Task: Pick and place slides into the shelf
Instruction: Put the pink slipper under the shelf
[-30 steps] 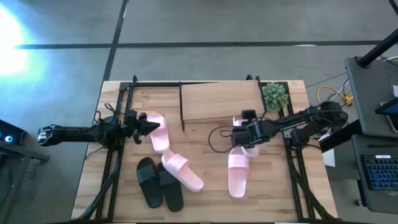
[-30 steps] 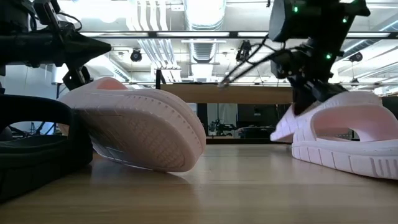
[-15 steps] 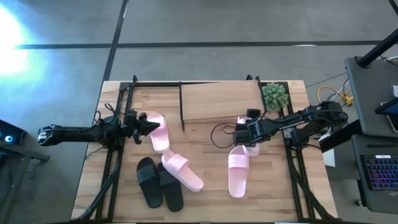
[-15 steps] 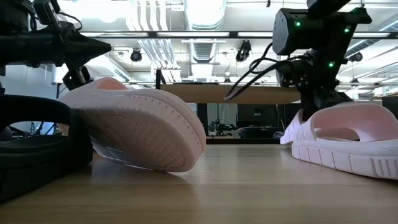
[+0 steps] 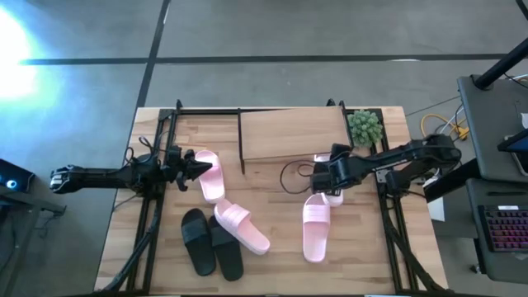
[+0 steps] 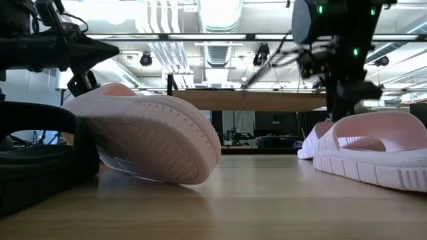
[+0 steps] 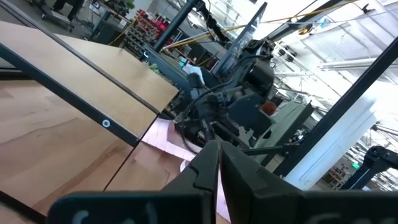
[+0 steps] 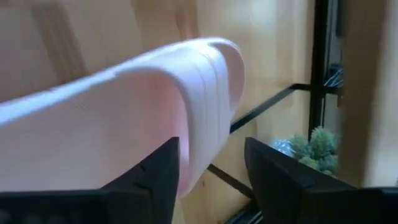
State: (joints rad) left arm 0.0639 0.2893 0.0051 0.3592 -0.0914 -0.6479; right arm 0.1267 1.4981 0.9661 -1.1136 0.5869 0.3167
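The shelf (image 5: 293, 134) stands at the far middle of the table. My right gripper (image 5: 324, 175) is open just in front of the shelf's right end, over a pale pink slide (image 5: 333, 198). In the right wrist view its fingers (image 8: 158, 177) stand on either side of that slide's wide strap (image 8: 186, 93). The slide lies with its sole on the table. My left gripper (image 5: 196, 165) is shut and hangs beside another pink slide (image 5: 211, 176), a little above it (image 6: 100, 50). Two more pink slides (image 5: 316, 231) (image 5: 243, 228) and two black slides (image 5: 210, 243) lie near the front. My right gripper has the edge of the pink slide's strap (image 8: 211, 74) between its open fingers. I cannot tell whether either finger touches it. The slide lies flat on the table.
A small green plant (image 5: 365, 126) stands right of the shelf. Black rails (image 5: 157, 190) run along the table's left and right sides. A loose black cable (image 5: 289, 177) loops off the right arm over the table's middle.
My right gripper has opened and let go of the pink slide. It has also moved slightly toward the table's right edge. The slide's lifted end has come down, and the slide now lies flat by the shelf.
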